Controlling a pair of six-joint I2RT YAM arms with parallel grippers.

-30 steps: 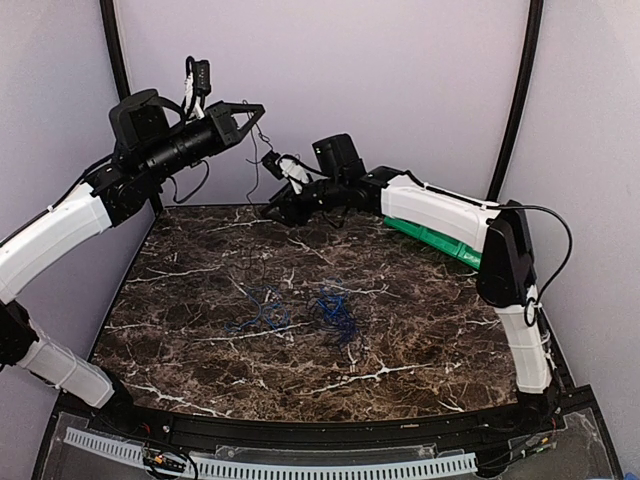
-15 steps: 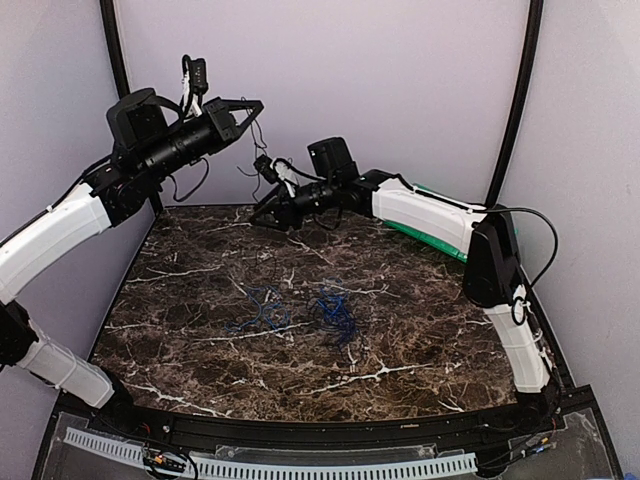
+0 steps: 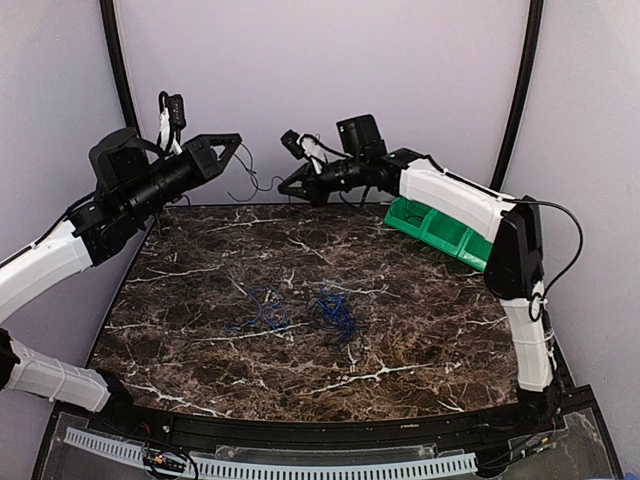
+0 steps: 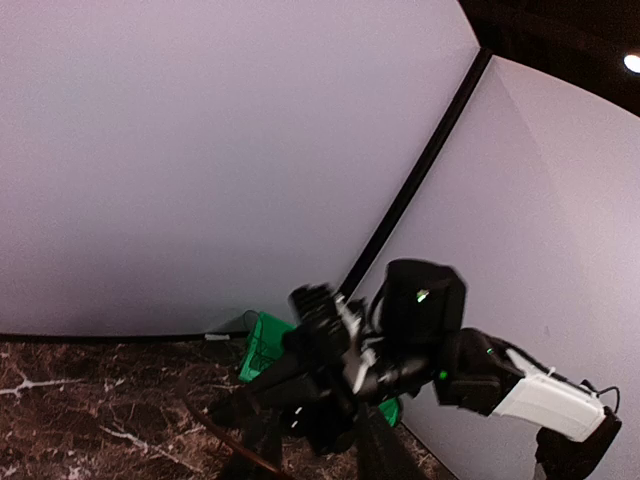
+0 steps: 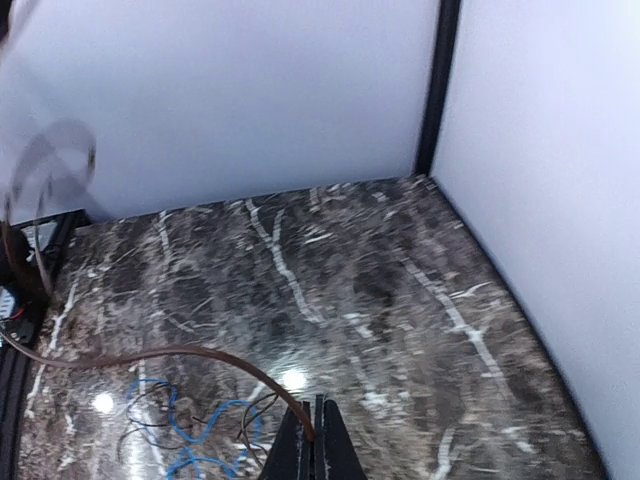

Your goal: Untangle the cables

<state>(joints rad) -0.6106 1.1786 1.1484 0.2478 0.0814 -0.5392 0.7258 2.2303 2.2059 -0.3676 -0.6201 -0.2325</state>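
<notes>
A loose clump of thin blue and black cables (image 3: 335, 312) lies mid-table, with a second tangle (image 3: 258, 310) to its left. One thin dark cable (image 3: 255, 182) sags in the air between both grippers at the back. My right gripper (image 3: 285, 188) is raised and shut on that cable's end (image 5: 318, 432), which arcs away to the left (image 5: 150, 355); the blue cables (image 5: 170, 440) show below it. My left gripper (image 3: 232, 145) is high at the back left, its fingers apart (image 4: 318, 425). The dark cable (image 4: 225, 435) passes beside its left finger; contact is unclear.
A green bin (image 3: 440, 230) sits at the back right of the dark marble table (image 3: 400, 340) and shows behind the right gripper in the left wrist view (image 4: 262, 350). Purple walls close in the back and sides. A black post (image 3: 515, 90) stands at the back right.
My right gripper has closed on the dark cable and lifted up and to the right. The left gripper has opened and dropped lower and to the left.
</notes>
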